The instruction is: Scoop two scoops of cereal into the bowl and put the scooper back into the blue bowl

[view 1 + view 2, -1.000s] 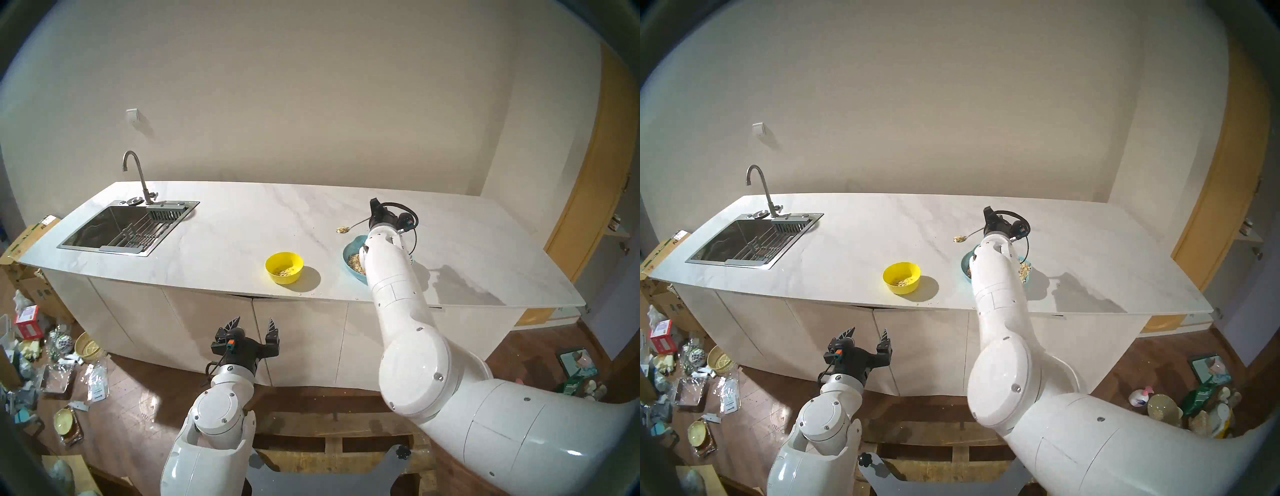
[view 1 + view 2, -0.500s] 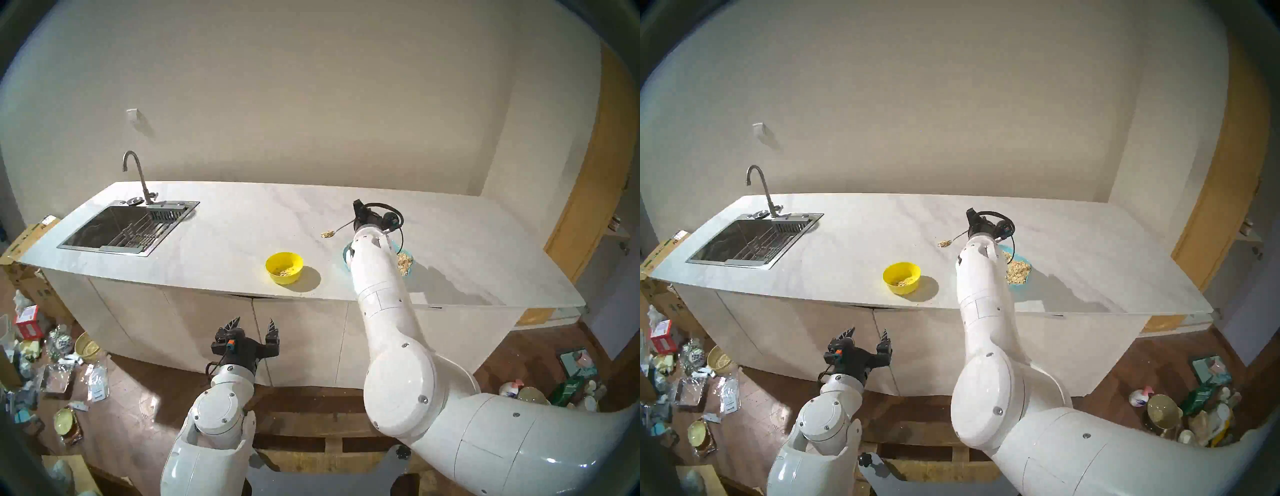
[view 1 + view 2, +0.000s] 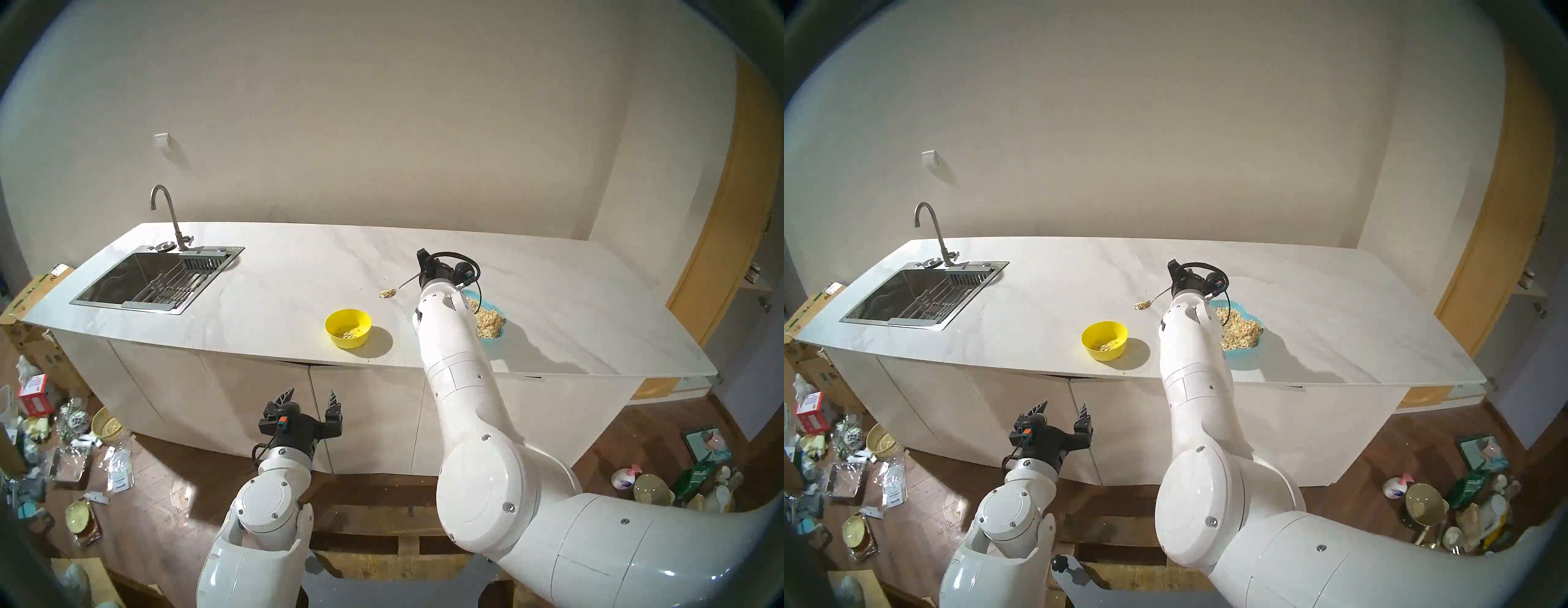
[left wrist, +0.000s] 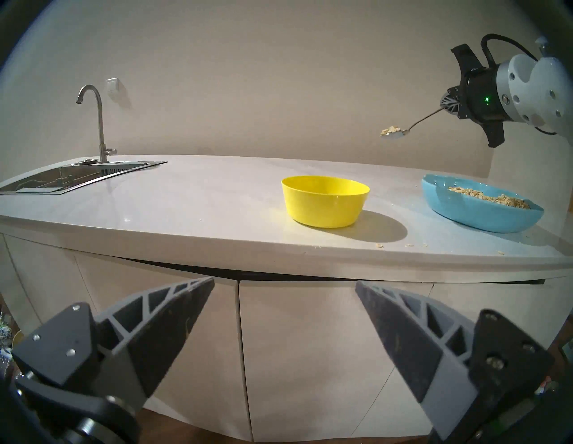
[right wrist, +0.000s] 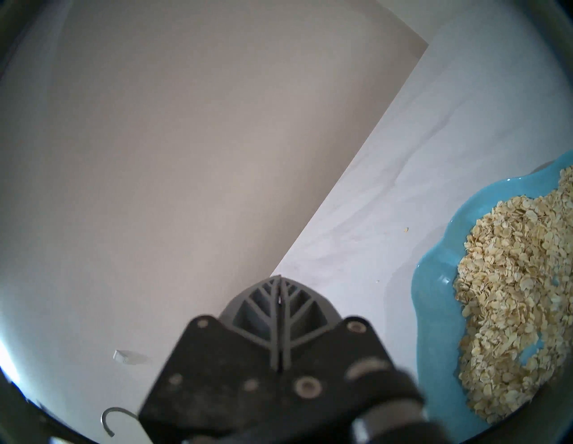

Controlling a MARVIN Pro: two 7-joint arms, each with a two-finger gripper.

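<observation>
A: Above the countertop (image 3: 297,271), between the two bowls, a loaded scooper (image 4: 412,125) is held level by the right gripper (image 4: 449,104); its jaws are pressed together on the thin handle, as is seen from the right wrist view.

B: And the cereal (image 3: 1240,329)?

A: Most of it is heaped in the blue bowl (image 3: 496,335) at the right; a small mound is carried on the spoon head; a thin layer is already seen in the bottom of the bowl (image 3: 348,327), the yellow one, which stands near the front edge to the left of the blue bowl.

B: So which step is judged to be in hand?

A: The carrying of a scoop across to the yellow bowl; since some flakes lie there already, it may be the second scoop, though that cannot be settled.

B: What is called for next?

A: The spoon head must be brought over the yellow rim and lowered, kept level until then; only there should the wrist be rolled; a few flakes are already scattered near the counter's front edge.

B: The left gripper (image 3: 309,403)?

A: It is held open and empty, in front of the cabinet doors below the counter.
</observation>
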